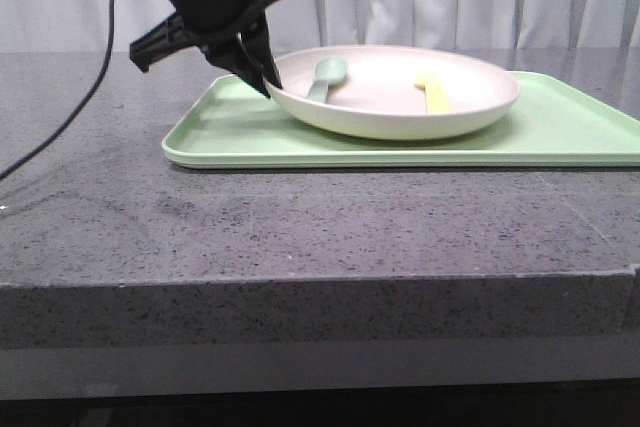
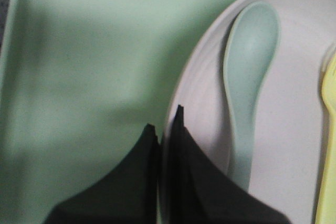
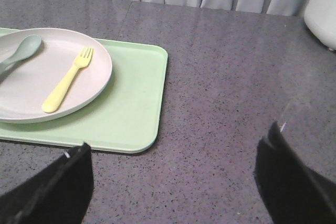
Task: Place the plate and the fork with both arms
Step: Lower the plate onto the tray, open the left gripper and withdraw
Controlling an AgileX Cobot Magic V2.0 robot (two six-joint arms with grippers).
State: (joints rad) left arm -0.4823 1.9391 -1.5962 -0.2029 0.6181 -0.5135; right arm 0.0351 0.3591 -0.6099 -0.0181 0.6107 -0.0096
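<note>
The off-white plate [image 1: 400, 97] rests on the light-green tray [image 1: 560, 132]. It also shows in the left wrist view [image 2: 294, 129] and the right wrist view [image 3: 31, 85]. The pale-yellow fork [image 1: 434, 93] lies in the plate, seen also in the right wrist view [image 3: 67, 80] and at the edge of the left wrist view [image 2: 326, 145]. My left gripper [image 1: 268, 82] is shut on the plate's left rim [image 2: 167, 153], one finger inside it and one outside. My right gripper [image 3: 176, 153] is open and empty over the bare table, right of the tray; it is out of the front view.
A pale blue-green spoon [image 1: 326, 75] lies in the plate beside the fork, close to the left fingers [image 2: 247, 77]. The grey stone table [image 1: 300, 237] has its front edge near the camera. A white object [image 3: 321, 3] stands at the far right. White curtains hang behind.
</note>
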